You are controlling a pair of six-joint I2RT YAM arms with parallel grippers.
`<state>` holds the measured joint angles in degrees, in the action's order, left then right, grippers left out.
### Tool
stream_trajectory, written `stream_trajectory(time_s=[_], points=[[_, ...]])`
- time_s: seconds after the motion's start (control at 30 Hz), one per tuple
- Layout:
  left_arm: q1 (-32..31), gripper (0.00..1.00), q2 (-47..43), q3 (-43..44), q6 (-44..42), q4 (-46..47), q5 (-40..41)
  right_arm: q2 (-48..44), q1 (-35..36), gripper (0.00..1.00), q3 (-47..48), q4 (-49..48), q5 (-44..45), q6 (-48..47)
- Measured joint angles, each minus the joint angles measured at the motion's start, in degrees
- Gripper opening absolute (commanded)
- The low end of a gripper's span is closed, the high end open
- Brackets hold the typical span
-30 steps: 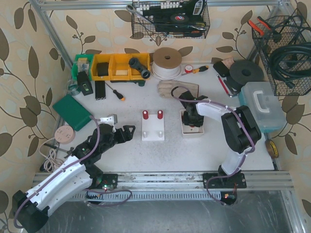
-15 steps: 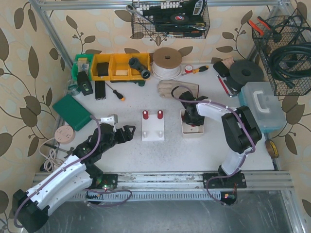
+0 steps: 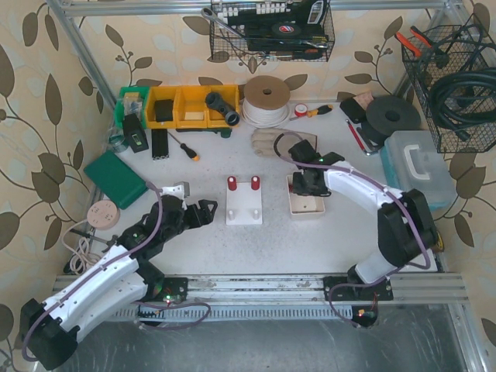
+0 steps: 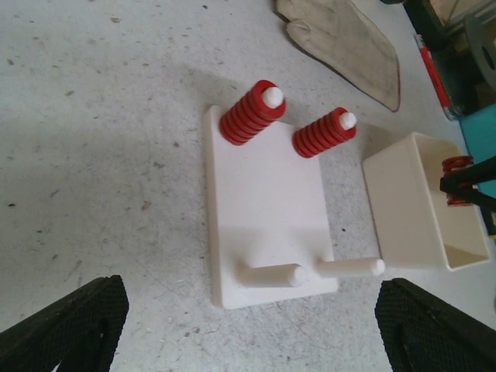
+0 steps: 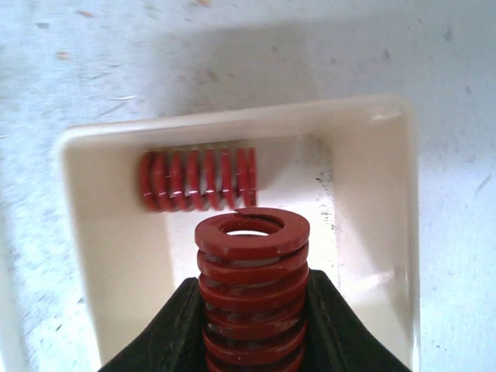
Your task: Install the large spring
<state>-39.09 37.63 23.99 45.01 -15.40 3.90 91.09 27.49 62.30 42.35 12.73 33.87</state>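
Note:
A large red spring (image 5: 252, 287) stands upright between the fingers of my right gripper (image 5: 252, 329), which is shut on it just above the cream tray (image 5: 232, 120). A second red spring (image 5: 198, 180) lies on its side at the tray's far wall. From above, the right gripper (image 3: 310, 182) hangs over the tray (image 3: 308, 208). The white base plate (image 4: 267, 194) carries two red springs (image 4: 249, 112) (image 4: 324, 132) on its far pegs, and two near pegs (image 4: 271, 275) (image 4: 349, 268) are bare. My left gripper (image 4: 252, 329) is open, just to the left of the plate's left edge.
A beige glove (image 3: 283, 142) lies behind the tray, with a roll of white cord (image 3: 266, 97) and yellow bins (image 3: 182, 105) further back. A green case (image 3: 116, 178) sits at the left and a clear plastic box (image 3: 418, 167) at the right.
My right gripper has shut on the spring in the tray and risen a little with it, and its arm has swung out to the right. The left arm has barely moved.

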Motion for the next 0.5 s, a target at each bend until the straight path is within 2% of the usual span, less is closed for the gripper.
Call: stream_trajectory(time_s=[0.17,0.3,0.5], points=[[0.0,0.91,3.0,2.4,0.3,1.3,-4.4,-4.5,-0.2,0.00,0.0,-0.6,-7.7,-8.2],[0.0,0.88,9.5,8.3,0.5,3.3,-10.7,-6.5,-0.2,0.00,-0.8,-2.8,-16.0,-16.1],[0.0,0.85,20.5,16.4,4.6,12.4,-23.1,-12.0,0.3,0.00,-4.2,-5.9,-21.7,-27.3]])
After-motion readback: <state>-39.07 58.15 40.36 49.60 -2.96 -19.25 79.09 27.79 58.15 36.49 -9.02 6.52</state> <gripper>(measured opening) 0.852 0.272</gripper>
